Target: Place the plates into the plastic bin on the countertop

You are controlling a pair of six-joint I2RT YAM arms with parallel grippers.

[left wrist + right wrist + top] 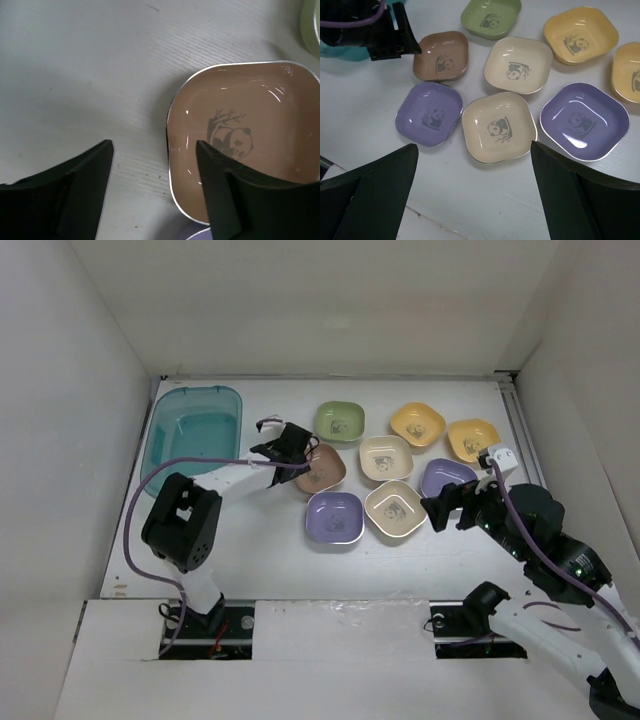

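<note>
Right now the left fingers [235,195], spread, straddle one rim of the brown plate [260,120], which lies on the surface [270,560] outside the plastic bin [200,390]. Next, I'd guess: pinch, lift, carry binward. The right fingers [375,195] hang wide apart.

Your top cam sits high at the near edge, looking down over the whole countertop [250,560]. Left wrist cam faces down, super close on the brown plate [250,125]. Right wrist cam hangs further back, angled across the plates [500,125], so all three views share that brown one.
</note>
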